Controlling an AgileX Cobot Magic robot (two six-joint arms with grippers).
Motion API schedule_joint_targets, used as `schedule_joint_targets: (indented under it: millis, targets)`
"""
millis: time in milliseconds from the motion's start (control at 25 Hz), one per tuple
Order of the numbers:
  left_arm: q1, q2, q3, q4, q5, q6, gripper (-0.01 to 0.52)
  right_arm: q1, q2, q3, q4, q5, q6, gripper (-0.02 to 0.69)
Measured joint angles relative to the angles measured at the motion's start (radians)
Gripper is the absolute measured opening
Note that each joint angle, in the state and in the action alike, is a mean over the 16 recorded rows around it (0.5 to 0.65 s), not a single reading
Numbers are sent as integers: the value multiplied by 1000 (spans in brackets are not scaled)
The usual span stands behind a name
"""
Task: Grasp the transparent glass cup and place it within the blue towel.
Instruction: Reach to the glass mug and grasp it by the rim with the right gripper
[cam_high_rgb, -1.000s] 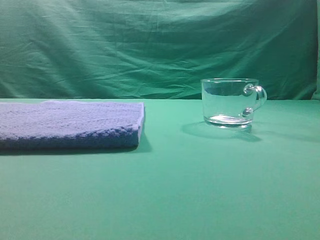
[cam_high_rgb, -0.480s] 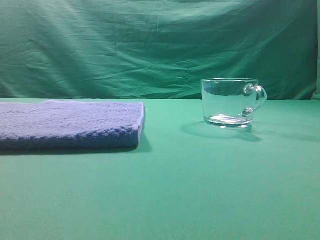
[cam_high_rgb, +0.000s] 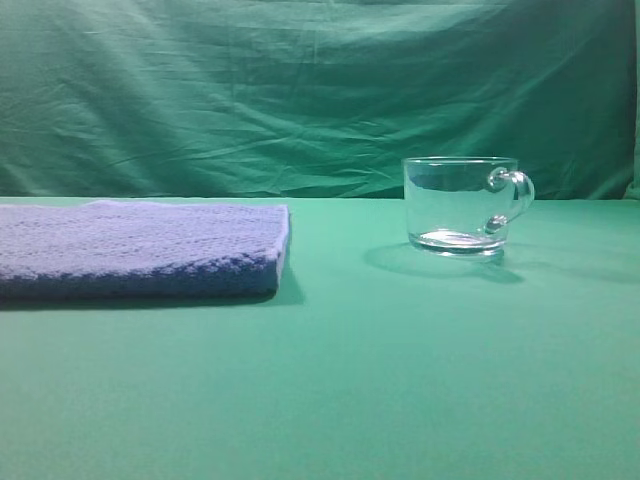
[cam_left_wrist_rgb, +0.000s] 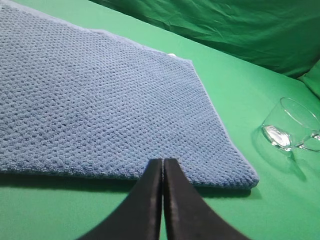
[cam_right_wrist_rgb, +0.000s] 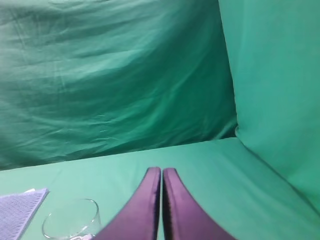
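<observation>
The transparent glass cup (cam_high_rgb: 460, 205) stands upright on the green table at the right, its handle pointing right. It also shows in the left wrist view (cam_left_wrist_rgb: 292, 131) and the right wrist view (cam_right_wrist_rgb: 71, 226). The blue towel (cam_high_rgb: 140, 247) lies flat at the left; it fills most of the left wrist view (cam_left_wrist_rgb: 100, 100) and its corner shows in the right wrist view (cam_right_wrist_rgb: 20, 210). My left gripper (cam_left_wrist_rgb: 163, 161) is shut and empty, over the towel's near edge. My right gripper (cam_right_wrist_rgb: 161, 170) is shut and empty, to the right of the cup. Neither gripper shows in the exterior view.
A green cloth covers the table (cam_high_rgb: 380, 370) and hangs as a backdrop (cam_high_rgb: 300, 90). In the right wrist view a green cloth wall (cam_right_wrist_rgb: 275, 75) rises at the right side.
</observation>
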Motion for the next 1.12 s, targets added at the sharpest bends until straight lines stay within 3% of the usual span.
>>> schedule_joint_targets:
  millis: [360, 640, 800, 1120]
  targets:
    - [0, 0, 0, 0, 0, 0, 0, 11, 420, -240, 52, 189, -117, 0]
    - [0, 0, 0, 0, 0, 0, 0, 94, 689, -381, 74, 326, -225, 26]
    - [0, 0, 0, 0, 0, 0, 0, 165, 821, -442, 75, 364, -273, 123]
    - [0, 0, 0, 0, 0, 0, 0, 296, 1045, -525, 71, 367, -296, 442]
